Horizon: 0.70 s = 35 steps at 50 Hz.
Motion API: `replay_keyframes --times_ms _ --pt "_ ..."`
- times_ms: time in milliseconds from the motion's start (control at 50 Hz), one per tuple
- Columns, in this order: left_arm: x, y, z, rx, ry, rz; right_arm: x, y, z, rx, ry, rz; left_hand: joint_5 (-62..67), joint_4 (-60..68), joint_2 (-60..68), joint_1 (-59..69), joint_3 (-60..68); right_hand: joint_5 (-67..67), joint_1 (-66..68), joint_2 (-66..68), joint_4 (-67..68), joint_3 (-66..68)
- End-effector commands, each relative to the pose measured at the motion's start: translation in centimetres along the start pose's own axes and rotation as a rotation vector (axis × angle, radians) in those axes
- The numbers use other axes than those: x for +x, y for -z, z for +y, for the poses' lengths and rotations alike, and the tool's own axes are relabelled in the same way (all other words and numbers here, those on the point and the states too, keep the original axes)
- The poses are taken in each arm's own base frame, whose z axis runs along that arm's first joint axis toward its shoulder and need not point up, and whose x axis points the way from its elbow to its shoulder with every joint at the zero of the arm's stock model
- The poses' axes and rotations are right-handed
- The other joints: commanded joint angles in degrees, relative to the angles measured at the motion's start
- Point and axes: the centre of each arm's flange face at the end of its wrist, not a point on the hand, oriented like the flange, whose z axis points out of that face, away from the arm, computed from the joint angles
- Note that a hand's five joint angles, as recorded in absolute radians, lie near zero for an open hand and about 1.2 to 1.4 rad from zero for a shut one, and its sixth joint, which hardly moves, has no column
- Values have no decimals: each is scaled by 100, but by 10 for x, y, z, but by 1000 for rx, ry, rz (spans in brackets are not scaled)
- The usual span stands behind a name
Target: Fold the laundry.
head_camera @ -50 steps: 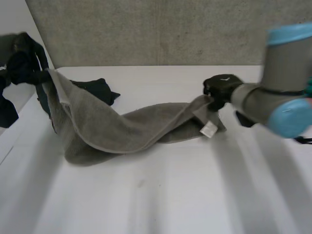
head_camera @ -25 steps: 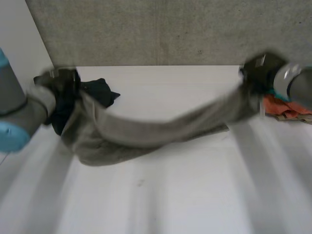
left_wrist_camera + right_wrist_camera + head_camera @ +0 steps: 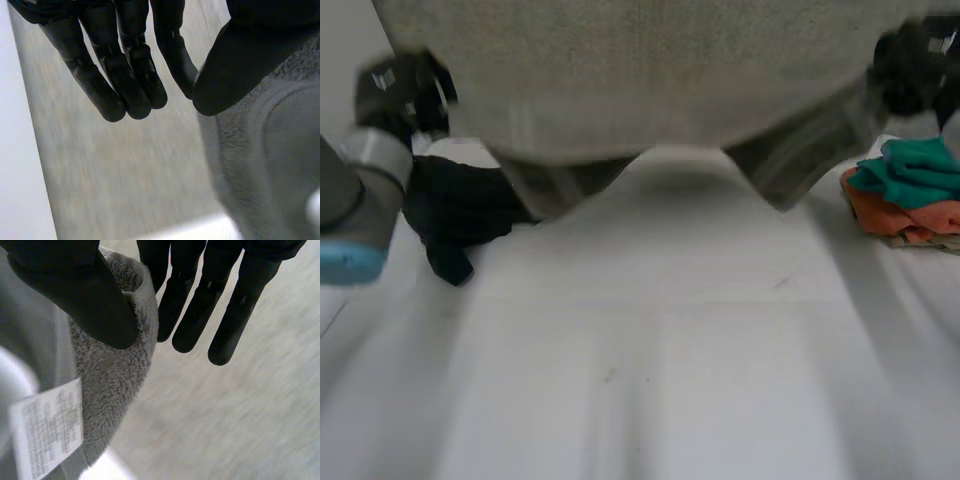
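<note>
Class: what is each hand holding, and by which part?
Both hold the grey towel: left hand at one upper corner, right hand at the other, by its label.

grey towel (image 3: 650, 70): 1 | dark garment (image 3: 460, 205): 1 | teal cloth (image 3: 910, 165): 1 | orange cloth (image 3: 895, 215): 1 | left hand (image 3: 402, 85) + right hand (image 3: 910, 65): 2

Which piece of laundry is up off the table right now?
The grey towel, stretched in the air between the left robot hand and right robot hand; the dark garment and the teal and orange clothes lie on the table.
</note>
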Motion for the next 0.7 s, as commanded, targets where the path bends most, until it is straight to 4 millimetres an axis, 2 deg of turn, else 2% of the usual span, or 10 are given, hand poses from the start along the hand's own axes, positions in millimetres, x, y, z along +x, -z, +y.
replay_keyframes --times_ms 20,60,140,320,360,380,480,540,700 --pt "-7 35 85 -234 -47 56 -43 46 71 -274 -59 -212 1353 1143 1135 1404 1180 1216 1572 1265 1148 1179" --pt "-7 46 104 -294 -78 78 -57 61 89 -345 -47 -274 1353 1143 1135 1404 1180 1216 1572 1265 1148 1179" --pt "-12 54 120 -348 -141 100 -69 77 108 -442 -25 -328 1353 1143 1135 1404 1180 1216 1572 1265 1148 1179" --pt "-13 67 116 -406 -206 120 -63 87 110 -607 -75 -276 1353 1143 1135 1404 1180 1216 1572 1265 1148 1179" --pt "-11 69 114 -408 -210 137 -63 89 108 -621 -94 -268 318 108 100 369 145 1216 1572 1265 1148 1179" --pt "-9 71 113 -406 -214 155 -64 90 106 -627 -112 -268 -737 -947 -955 -686 -911 1216 1572 1265 1148 1179" --pt "-2 79 113 -401 -268 240 -68 95 104 -635 -154 -273 -2276 -2486 -2494 -2224 -2449 1216 1572 1265 1148 1179" --pt "-2 82 114 -387 -348 283 -72 98 102 -628 -165 -284 -2932 -3142 -3150 -2880 -3105 1216 1572 1265 1148 1179" --pt "-11 92 124 -370 -538 348 -76 100 102 -632 -177 -291 -3641 -3851 -3859 -3589 -3814 1216 1572 1265 1148 1179"
